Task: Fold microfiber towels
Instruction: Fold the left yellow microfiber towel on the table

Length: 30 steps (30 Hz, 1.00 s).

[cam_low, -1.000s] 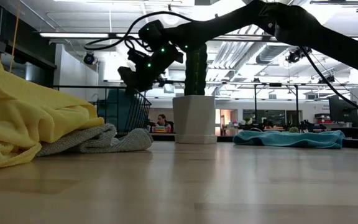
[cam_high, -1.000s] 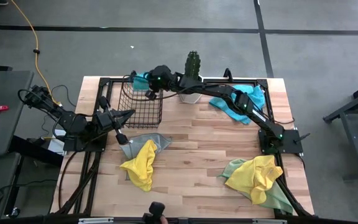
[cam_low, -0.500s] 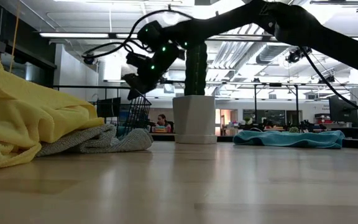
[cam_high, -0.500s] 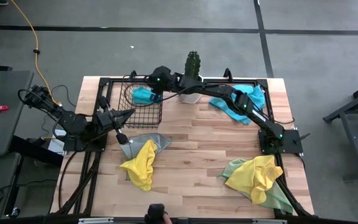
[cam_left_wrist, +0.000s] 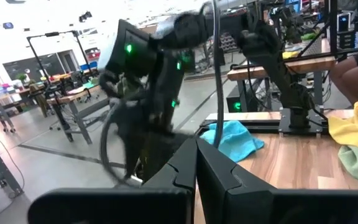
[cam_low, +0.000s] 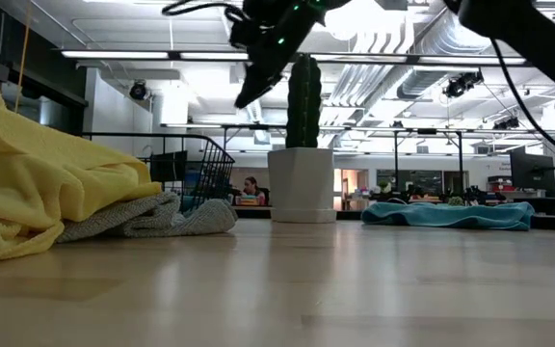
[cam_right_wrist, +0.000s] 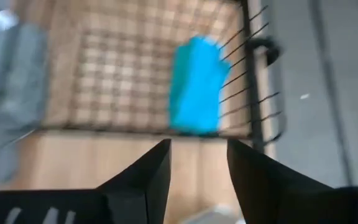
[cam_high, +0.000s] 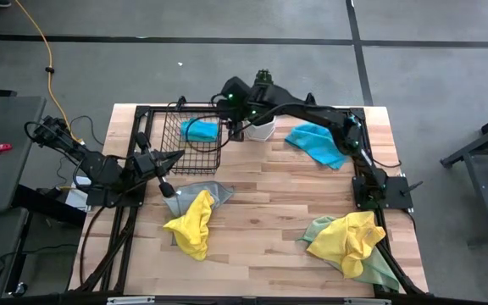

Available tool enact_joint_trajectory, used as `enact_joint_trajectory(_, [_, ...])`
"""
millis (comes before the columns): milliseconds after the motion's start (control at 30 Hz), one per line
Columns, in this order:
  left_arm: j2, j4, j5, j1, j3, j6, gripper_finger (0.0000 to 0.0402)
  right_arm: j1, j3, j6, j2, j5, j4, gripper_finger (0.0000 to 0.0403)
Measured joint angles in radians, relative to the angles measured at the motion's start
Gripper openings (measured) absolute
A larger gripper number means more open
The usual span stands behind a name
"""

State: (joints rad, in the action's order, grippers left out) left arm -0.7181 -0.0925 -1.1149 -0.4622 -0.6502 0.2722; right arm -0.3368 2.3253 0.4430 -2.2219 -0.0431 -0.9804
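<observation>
A folded turquoise towel (cam_high: 202, 130) (cam_right_wrist: 194, 87) lies on the floor of the wire basket (cam_high: 195, 157) at the table's far left. My right gripper (cam_high: 234, 125) (cam_right_wrist: 197, 155) hangs open above the basket's right side, pointing slantwise down, with nothing between its fingers. My left gripper (cam_high: 174, 156) (cam_left_wrist: 196, 162) is shut and level at the basket's near left corner. A yellow towel (cam_high: 191, 224) lies bunched on a grey one (cam_high: 202, 193). Another turquoise towel (cam_high: 316, 142) lies spread at the far right. A yellow towel (cam_high: 350, 235) rests on a pale green one (cam_high: 378, 269).
A cactus (cam_high: 263, 85) in a white pot (cam_high: 263, 130) stands just right of the basket, close under my right arm. Bare wood (cam_high: 269, 195) lies in the table's middle. In the low view, people sit in the room far behind the table.
My right gripper has let go of the turquoise towel, which has dropped from the basket's far rim onto its floor. The gripper has then risen and drawn back toward the table's right, tipping further down.
</observation>
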Motion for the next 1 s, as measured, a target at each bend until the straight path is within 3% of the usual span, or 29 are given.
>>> enact_joint_trajectory(300, [0.000, 0.009, -0.001, -0.037, 0.000, -0.008, 0.0000, 0.046, -0.021, -0.035, 0.029, -0.067, -0.274, 0.0109])
enact_joint_trajectory(433, [0.000, 0.015, -0.033, -0.058, 0.000, -0.008, 0.0000, 0.083, -0.243, -0.044, 0.132, -0.020, -0.224, 0.0087])
enact_joint_trajectory(533, [0.000, 0.018, -0.056, -0.071, 0.000, -0.008, 0.0000, 0.090, -0.570, -0.085, 0.331, 0.034, -0.032, 0.0073])
enact_joint_trajectory(733, [-0.001, 0.028, -0.050, -0.062, 0.000, -0.033, 0.0000, 0.126, -1.262, -0.217, 0.793, 0.069, 0.571, 0.0060])
enact_joint_trajectory(867, [-0.033, 0.074, 0.116, -0.023, 0.000, -0.103, 0.0000, 0.168, -1.577, -0.226, 1.003, 0.072, 0.938, 0.0060])
enact_joint_trajectory(1000, [-0.090, 0.051, 0.327, 0.032, 0.000, -0.081, 0.0000, 0.201, -1.771, -0.206, 1.124, 0.128, 1.255, 0.0060])
